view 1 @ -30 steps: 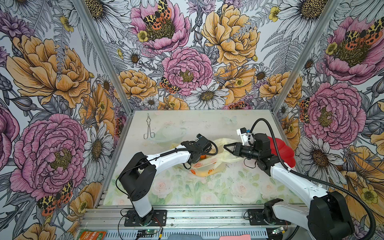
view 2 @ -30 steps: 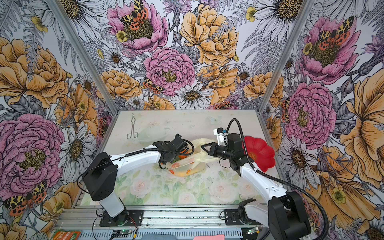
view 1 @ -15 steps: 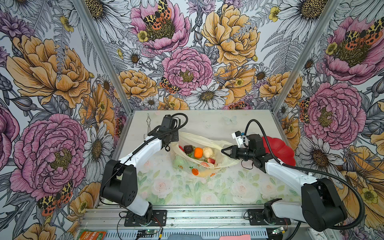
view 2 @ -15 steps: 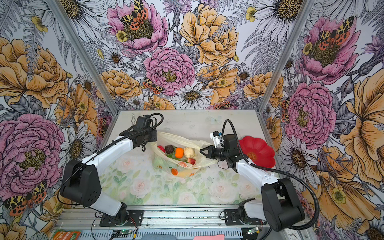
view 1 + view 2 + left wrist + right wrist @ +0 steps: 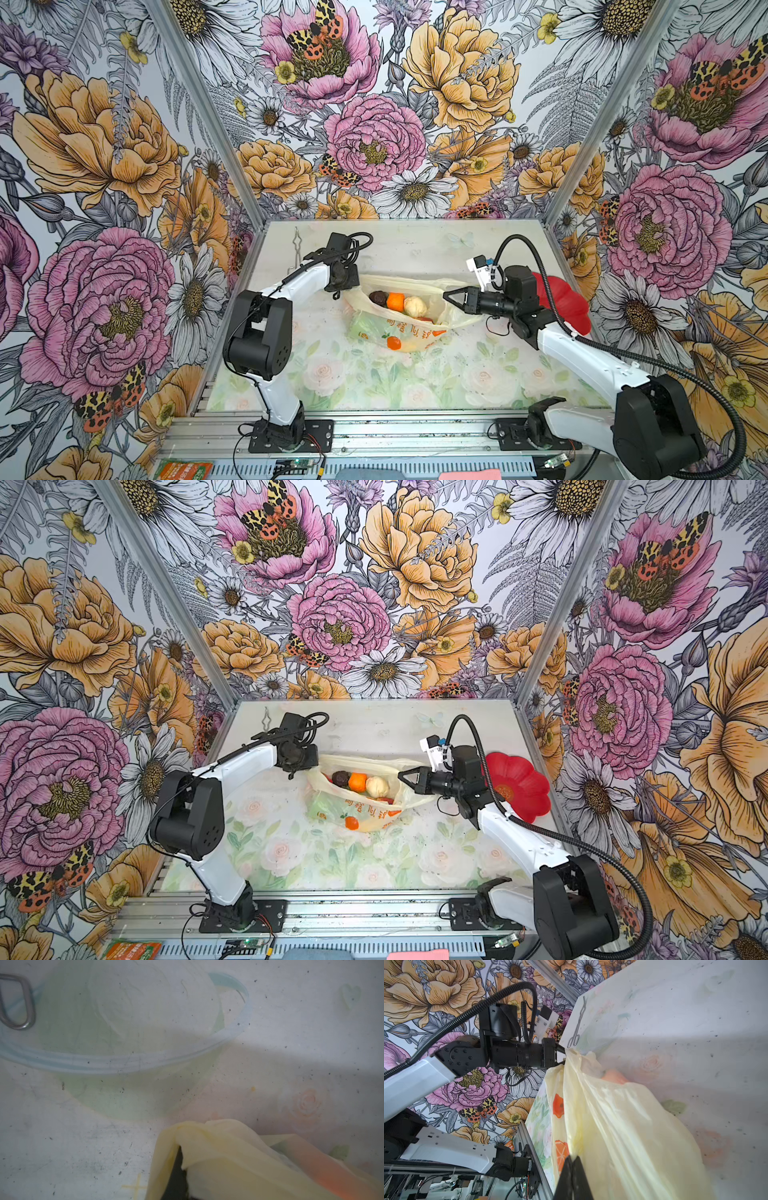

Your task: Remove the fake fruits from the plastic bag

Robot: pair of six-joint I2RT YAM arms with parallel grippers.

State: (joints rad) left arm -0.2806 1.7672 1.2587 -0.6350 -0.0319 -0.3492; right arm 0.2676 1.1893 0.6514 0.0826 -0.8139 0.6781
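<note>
Bench front: the pale flowery bench (image 5: 374,382) is bare near the robot's feet, with no fruit out on it.
Bag: the thin, crinkly, pale-yellow plastic bag (image 5: 409,332) with orange slice prints and red letters lies in the middle of the bench, its mouth pulled wide.
Fruits: the small shiny fake fruits (image 5: 397,301) sit inside the bag; a dark brown one, an orange one and a cream bumpy one show at the mouth in both top views, and more are blurry shapes behind the plastic.
Right fingers: the right gripper (image 5: 573,1169) is squeezed tight on the bag's edge, pulling it toward the red flower-shaped plastic plate (image 5: 519,787).
Left fingers: the left gripper (image 5: 178,1169) is also pinched closed on yellow plastic at the far edge, though that view is blurry, so how much plastic it has is hard to say.
Far side: thin metal tongs (image 5: 576,1028) lie near the back corner.
What could go wrong: both arms are busy holding, so one must let go to pick fruit, and then the mouth may flop shut.
Also: pulling harder could tear the thin plastic or slip it from the fingers.
Also: tipping the bag could send round fruits rolling off the bench.
</note>
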